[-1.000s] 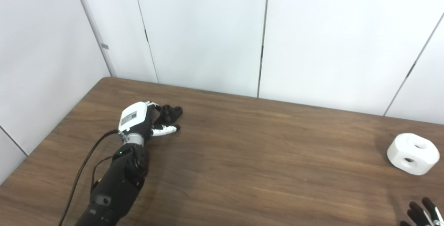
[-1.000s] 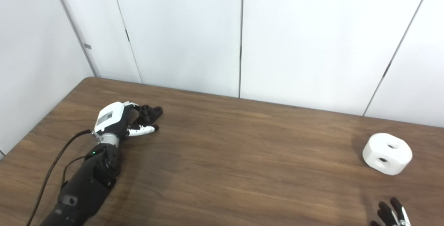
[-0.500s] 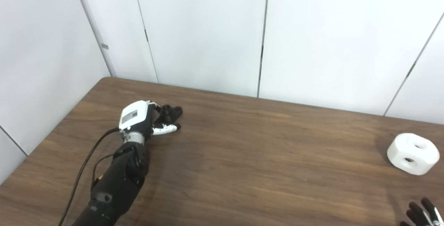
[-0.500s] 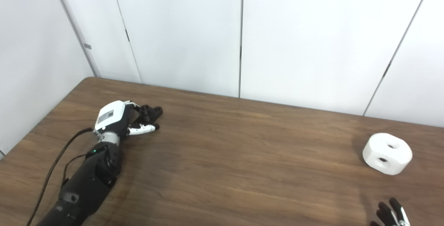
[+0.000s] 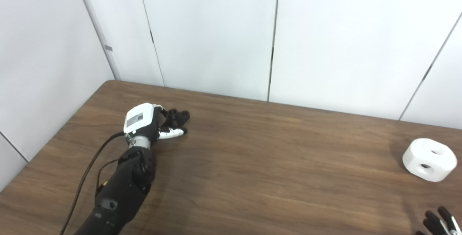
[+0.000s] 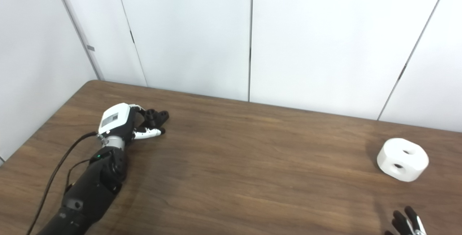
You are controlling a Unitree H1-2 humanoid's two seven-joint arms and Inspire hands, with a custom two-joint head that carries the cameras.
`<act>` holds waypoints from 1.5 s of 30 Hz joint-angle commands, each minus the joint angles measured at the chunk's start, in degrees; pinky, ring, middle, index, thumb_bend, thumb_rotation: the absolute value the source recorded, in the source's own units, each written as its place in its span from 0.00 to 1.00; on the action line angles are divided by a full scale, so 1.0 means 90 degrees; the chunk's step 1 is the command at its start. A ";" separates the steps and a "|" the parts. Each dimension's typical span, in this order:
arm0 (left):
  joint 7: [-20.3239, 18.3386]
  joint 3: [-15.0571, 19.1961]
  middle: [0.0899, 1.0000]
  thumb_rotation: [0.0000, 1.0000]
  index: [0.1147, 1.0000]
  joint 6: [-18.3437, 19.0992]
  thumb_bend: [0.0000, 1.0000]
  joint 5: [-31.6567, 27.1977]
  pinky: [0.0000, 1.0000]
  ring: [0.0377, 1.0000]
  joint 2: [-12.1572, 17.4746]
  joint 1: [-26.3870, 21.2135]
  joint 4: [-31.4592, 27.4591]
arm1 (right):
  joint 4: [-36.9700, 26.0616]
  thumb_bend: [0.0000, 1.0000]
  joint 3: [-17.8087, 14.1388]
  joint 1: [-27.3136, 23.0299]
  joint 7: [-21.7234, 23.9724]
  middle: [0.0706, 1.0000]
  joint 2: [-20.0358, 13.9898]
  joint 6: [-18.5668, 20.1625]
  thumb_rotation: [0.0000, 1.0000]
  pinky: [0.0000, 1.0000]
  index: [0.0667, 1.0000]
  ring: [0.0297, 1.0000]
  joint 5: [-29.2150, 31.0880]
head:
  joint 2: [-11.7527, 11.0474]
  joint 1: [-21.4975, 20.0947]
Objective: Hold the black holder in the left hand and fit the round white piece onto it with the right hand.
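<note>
Left hand [image 5: 144, 125], white-backed with dark fingers, lies low on the brown wood-grain table [image 5: 252, 177] near its far left corner, fingers curled round the small black plastic holder [image 5: 177, 116]; thumb laid along the near side. Whether the grip is fully closed or the holder has left the tabletop, I cannot tell; its knobbed end pokes out past my fingers, toward the wall. My guess: I grip it at this end so the free end stays clear for mating

Right hand [image 6: 406, 224], only dark fingertips showing at the bottom right edge, spread apart and holding nothing. Round white plastic piece with two holes [image 6: 402, 159] sits on the table near that hand, just beyond it, untouched, and well apart from the holder, right across the table
</note>
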 commanded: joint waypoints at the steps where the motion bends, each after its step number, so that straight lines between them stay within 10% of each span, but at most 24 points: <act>1: 0.0166 0.0018 0.85 0.34 0.59 -0.0033 0.80 0.0118 1.00 0.93 0.0234 -0.0269 0.0014 | -0.0117 0.54 0.0015 0.0122 0.0009 0.94 -0.0026 0.0001 1.00 0.87 0.97 0.94 -0.0023 | 0.0005 -0.0011; 12: 0.0403 0.0096 0.82 0.24 0.52 -0.0303 0.78 -0.0026 1.00 0.91 0.0182 -0.0321 0.0227 | -0.0200 0.54 0.0021 0.0114 -0.0025 0.93 -0.0003 0.0059 1.00 0.86 0.96 0.94 -0.0098 | -0.0002 -0.0026; 17: 0.0535 0.0136 0.81 0.09 0.43 -0.0406 0.53 -0.0066 1.00 0.90 0.0161 -0.0310 0.0238 | -0.0232 0.51 0.0012 0.0121 -0.0024 0.93 0.0001 0.0060 1.00 0.85 0.97 0.93 -0.0088 | -0.0001 -0.0037; 45: 0.0618 0.0126 0.75 0.05 0.42 -0.0675 0.52 -0.0160 1.00 0.88 0.0202 -0.0232 0.0102 | -0.0227 0.56 -0.0055 0.0118 -0.0016 0.94 -0.0038 0.0068 1.00 0.87 0.98 0.94 0.0005 | 0.0054 -0.0065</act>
